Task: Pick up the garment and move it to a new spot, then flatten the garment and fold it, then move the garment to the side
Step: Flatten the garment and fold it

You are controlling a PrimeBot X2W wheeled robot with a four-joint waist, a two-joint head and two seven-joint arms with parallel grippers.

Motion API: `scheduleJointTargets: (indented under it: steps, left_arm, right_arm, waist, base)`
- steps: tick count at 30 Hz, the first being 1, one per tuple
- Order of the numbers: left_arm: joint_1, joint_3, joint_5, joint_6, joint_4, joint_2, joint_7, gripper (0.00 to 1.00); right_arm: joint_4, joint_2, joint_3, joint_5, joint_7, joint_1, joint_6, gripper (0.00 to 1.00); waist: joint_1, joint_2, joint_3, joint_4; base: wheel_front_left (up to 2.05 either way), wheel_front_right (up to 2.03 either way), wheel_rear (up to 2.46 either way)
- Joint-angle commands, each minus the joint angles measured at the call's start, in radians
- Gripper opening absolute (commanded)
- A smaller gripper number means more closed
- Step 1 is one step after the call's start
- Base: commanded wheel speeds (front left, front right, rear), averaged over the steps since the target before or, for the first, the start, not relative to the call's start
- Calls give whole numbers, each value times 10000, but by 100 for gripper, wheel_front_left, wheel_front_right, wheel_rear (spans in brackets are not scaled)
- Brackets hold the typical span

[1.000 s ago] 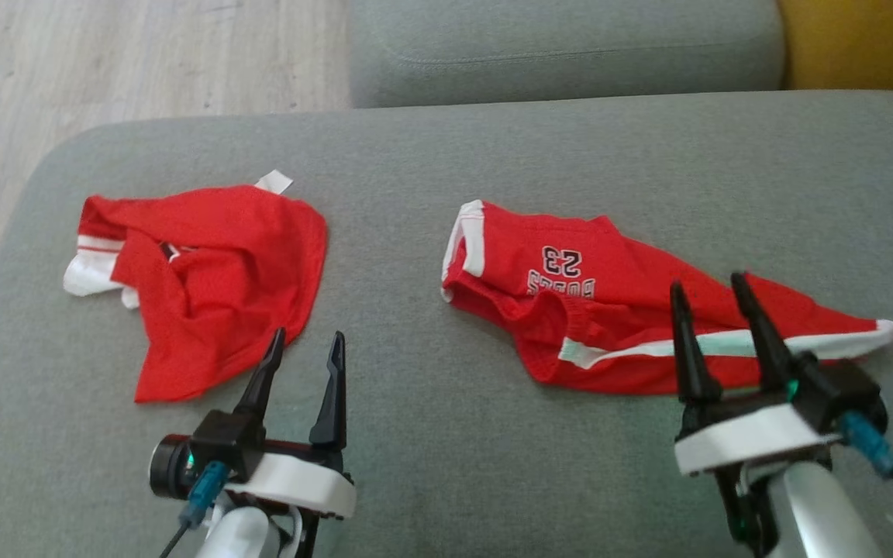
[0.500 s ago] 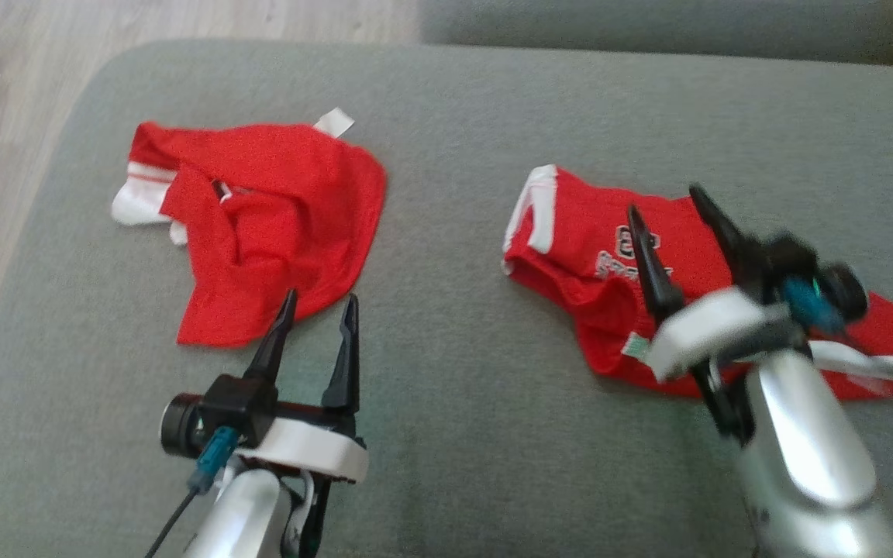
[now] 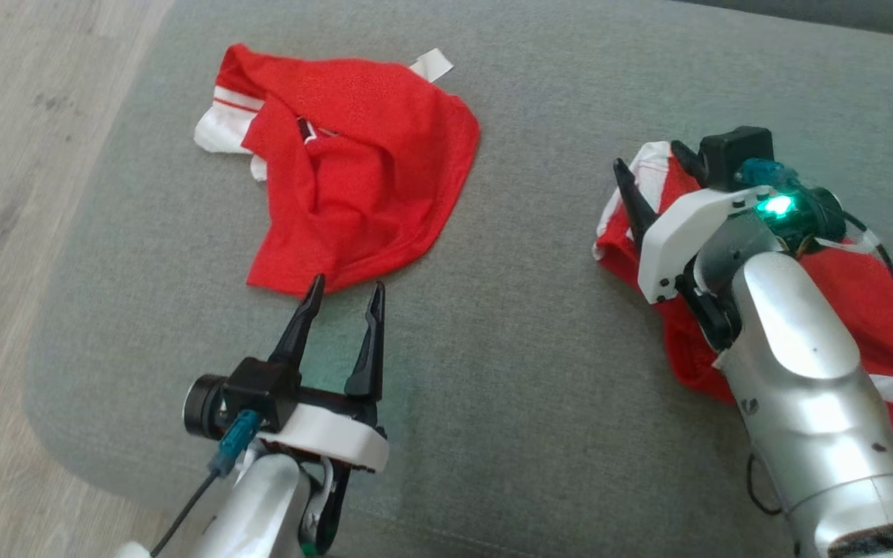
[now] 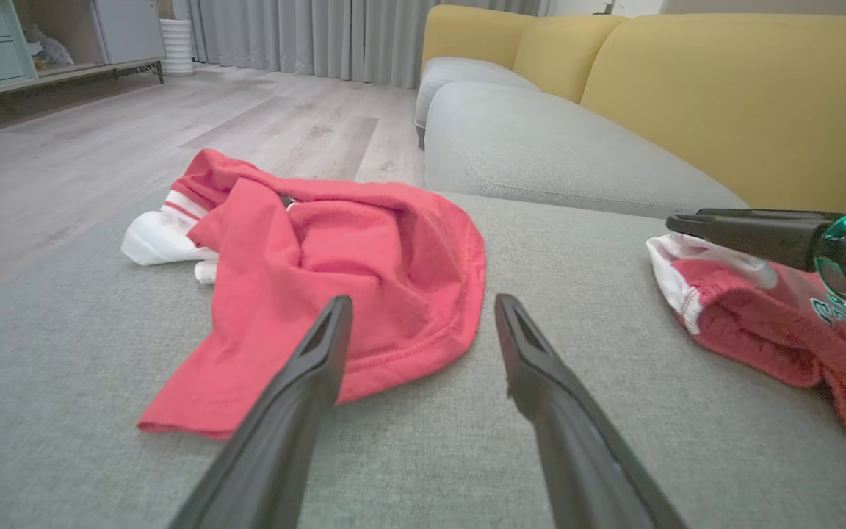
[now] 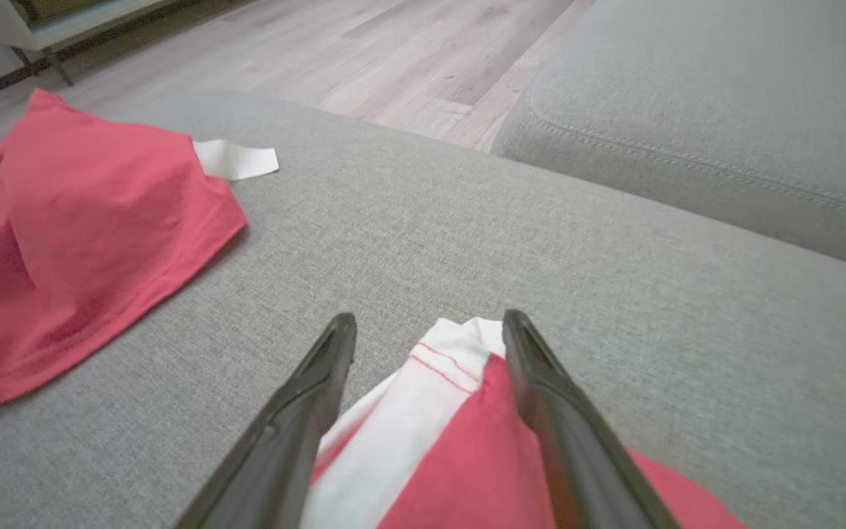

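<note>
The right gripper (image 5: 429, 318) is spread wide and holds nothing. Its fingers straddle the white-trimmed edge of the red shorts (image 5: 467, 455) directly beneath; I cannot tell whether they touch. The left gripper (image 3: 348, 281), equally spread and empty, has the crumpled red jersey (image 3: 361, 178) just ahead of its tips.

Left gripper (image 3: 346, 282) open; right gripper (image 3: 648, 155) open, seemingly angled leftward.

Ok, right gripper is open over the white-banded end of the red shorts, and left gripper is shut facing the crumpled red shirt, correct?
No: the left gripper is open, not shut, as the left wrist view shows. It does face the crumpled red shirt, and the right gripper is open over the white-banded end of the red shorts.
</note>
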Motion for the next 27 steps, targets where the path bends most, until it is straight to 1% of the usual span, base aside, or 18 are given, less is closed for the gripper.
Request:
scheduleJointTargets:
  steps: [1,4,5,6,12,15,18,21,23,25,26,27]
  left_arm:
    - [-364,253,-89,16,-231,5,-122,100]
    - [-367,214,-154,53,-218,3,-122,100]
    - [-366,205,-172,68,-214,2,-122,100]
    - [-364,201,-186,83,-212,2,-122,100]
    - [-359,181,-198,133,-184,1,-122,100]
    - [-322,211,-178,149,-172,0,-122,100]
    - [-275,252,-156,147,-154,0,-122,100]
    - [-225,322,-148,150,-160,0,-122,100]
    - [-197,327,-150,147,-193,0,-122,100]
    - [-187,288,-163,145,-246,0,-122,100]
    - [-198,258,-174,146,-279,0,-122,100]
    - [-254,188,-205,140,-345,0,-122,100]
  right_arm:
    - [-72,84,121,-116,-85,-365,73,100]
    - [447,84,-2,-114,-213,-529,73,100]
    - [579,84,-23,-90,-264,-573,73,45]
    - [698,84,-35,-58,-316,-615,73,0]
    - [1193,84,16,229,-684,-861,73,0]
    - [1283,84,-151,335,-975,-1032,73,0]
    - [1281,84,-532,459,-1154,-1243,73,0]
    - [1226,18,-1157,429,-1151,-1489,73,0]
    - [1187,-191,-1793,320,-1081,-1710,73,0]
    - [1149,-520,-2466,-85,-990,-1992,73,0]
    - [1145,-671,-2859,-300,-916,-2159,73,0]
    - [1187,-969,-3833,-751,-720,-2532,73,0]
  waist:
    - [-1,0,94,119]
    - [-1,0,76,149]
    - [-1,0,65,142]
    - [-1,0,52,127]
    - [-1,0,-56,-56]
    - [-1,0,-159,-188]
    - [-1,0,-284,-313]
    - [-1,0,-366,-429]
    - [-1,0,-367,-475]
    - [-1,0,-314,-480]
    - [-1,0,-258,-465]
    - [-1,0,-119,-402]
  base:
    - [0,0,0]
    - [0,0,0]
    - [0,0,0]
    - [0,0,0]
    - [0,0,0]
    - [0,0,0]
    - [0,0,0]
    - [0,0,0]
    - [0,0,0]
    - [0,0,0]
    - [0,0,0]
    - [0,0,0]
